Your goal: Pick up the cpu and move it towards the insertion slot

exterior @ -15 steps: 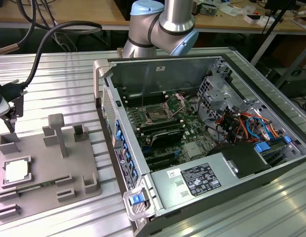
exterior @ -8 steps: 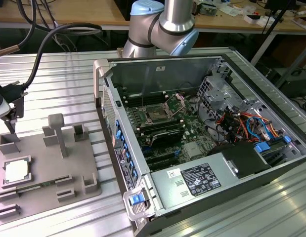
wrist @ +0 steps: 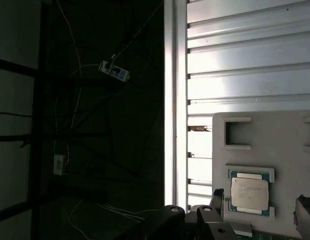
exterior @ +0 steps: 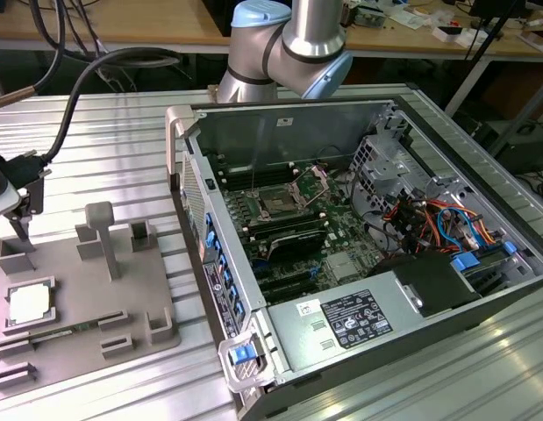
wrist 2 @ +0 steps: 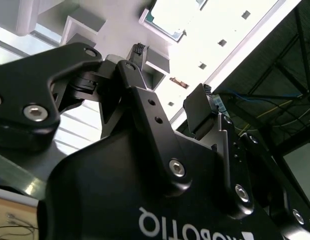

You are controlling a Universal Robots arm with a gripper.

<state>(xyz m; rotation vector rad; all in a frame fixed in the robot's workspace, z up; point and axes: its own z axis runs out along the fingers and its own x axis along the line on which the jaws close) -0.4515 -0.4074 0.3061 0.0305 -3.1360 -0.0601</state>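
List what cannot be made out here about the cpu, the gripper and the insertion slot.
Exterior view: the gripper is cut off by the left edge.
Second wrist view: glare washes out the cpu; the top edge crops it.
Exterior view: the insertion slot is too small to show its contacts.
First wrist view: the bottom edge cuts the fingers, hiding their height above the cpu.

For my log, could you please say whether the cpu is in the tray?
In: the cpu lies flat inside a recess of the grey tray.
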